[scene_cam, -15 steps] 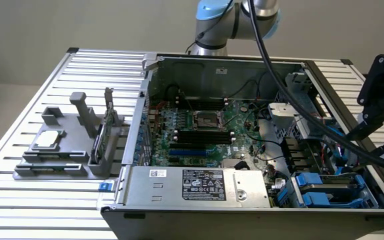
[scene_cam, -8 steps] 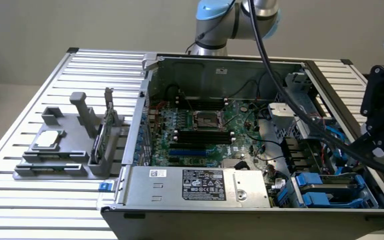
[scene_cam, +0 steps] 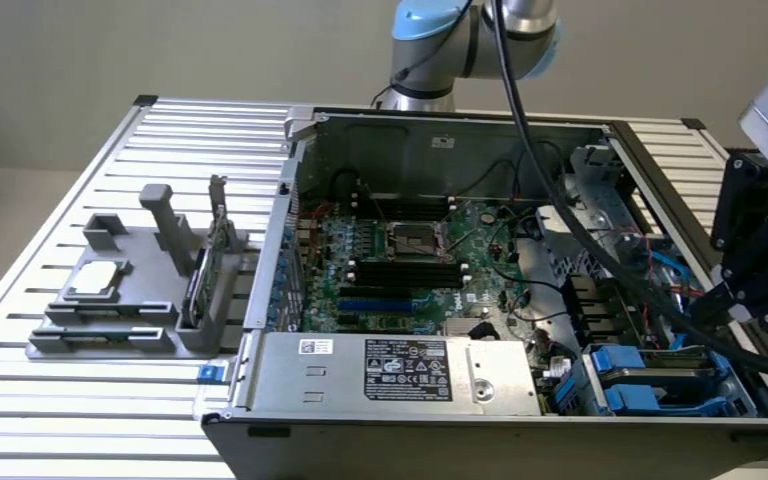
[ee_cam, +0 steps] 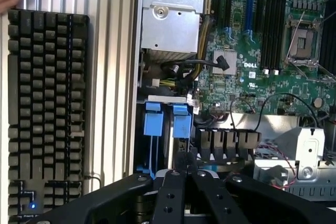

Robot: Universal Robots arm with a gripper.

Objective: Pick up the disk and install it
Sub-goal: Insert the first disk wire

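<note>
Closest to you, your black two-fingered gripper [ee_cam: 184, 167] is pinched narrow, its tips closed on nothing near the disk [ee_cam: 181, 121] [scene_cam: 631, 385]. This silver-grey drive in blue plastic rails sits in the drive bay at the lower right of the exterior view. Just past it you'll find the silver metal power supply box [scene_cam: 384, 368], then the green motherboard [scene_cam: 398, 260] inside the open grey computer case [scene_cam: 438, 135]. A black keyboard [ee_cam: 44, 114] lies beside the case.

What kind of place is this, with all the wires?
Probably a robot lab workbench: a robot arm works at an open computer case lying on a slatted metal table, with a keyboard beside it.
</note>
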